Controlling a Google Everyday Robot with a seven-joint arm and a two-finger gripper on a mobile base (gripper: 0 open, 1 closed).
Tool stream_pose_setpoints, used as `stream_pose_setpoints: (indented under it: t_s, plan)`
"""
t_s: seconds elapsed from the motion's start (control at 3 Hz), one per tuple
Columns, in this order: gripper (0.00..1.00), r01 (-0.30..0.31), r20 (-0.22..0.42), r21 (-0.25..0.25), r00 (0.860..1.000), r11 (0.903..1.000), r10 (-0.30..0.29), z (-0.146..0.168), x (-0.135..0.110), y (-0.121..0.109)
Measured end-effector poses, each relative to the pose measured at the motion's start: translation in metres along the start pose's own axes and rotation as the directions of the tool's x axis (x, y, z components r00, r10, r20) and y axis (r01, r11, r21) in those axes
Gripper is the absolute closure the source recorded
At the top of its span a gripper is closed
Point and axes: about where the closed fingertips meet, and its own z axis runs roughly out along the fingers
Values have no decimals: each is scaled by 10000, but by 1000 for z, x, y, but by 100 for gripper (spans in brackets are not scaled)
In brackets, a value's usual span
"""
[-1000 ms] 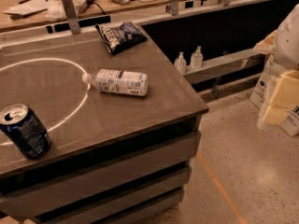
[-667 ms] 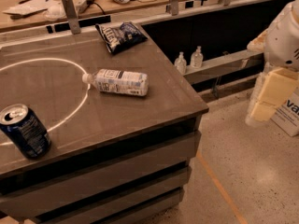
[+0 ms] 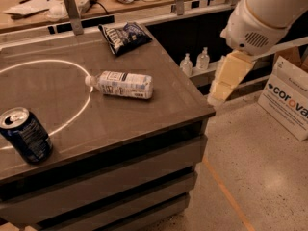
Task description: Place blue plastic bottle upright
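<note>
Gripper hangs at mid-right of frame, off the table's right edge and above the floor, under the white arm housing; pale yellow, blocky, pointing down-left. Cannot tell whether it is apart or together. It holds nothing.

Lower left: dark blue soda can, upright, glossy metal, silver top. Thin white ring marked on the smooth dark tabletop.

Centre: blue plastic bottle lies on its side on the tabletop. Long axis runs roughly left to right, dipping slightly toward the right. White cap points left, at the ring's right edge; base points right. Clear cylinder, white label with dark print.

Upper centre: crinkled dark chip bag, flat. Right of the table: two small clear pump bottles on a ledge. Far right: printed cardboard box.
</note>
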Motion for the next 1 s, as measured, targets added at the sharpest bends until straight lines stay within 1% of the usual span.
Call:
stream_pose_setpoints:
  t_s: [0.33, 0.67, 1.0]
  plan:
    - [0, 57, 440, -370, 9990, 9993, -40, 27, -45, -15]
    - [0, 138, 416, -479, 9991, 9988, -118, 54, -87, -21]
    - [0, 258, 216, -595, 9995, 9979, -245, 83, -128, -20]
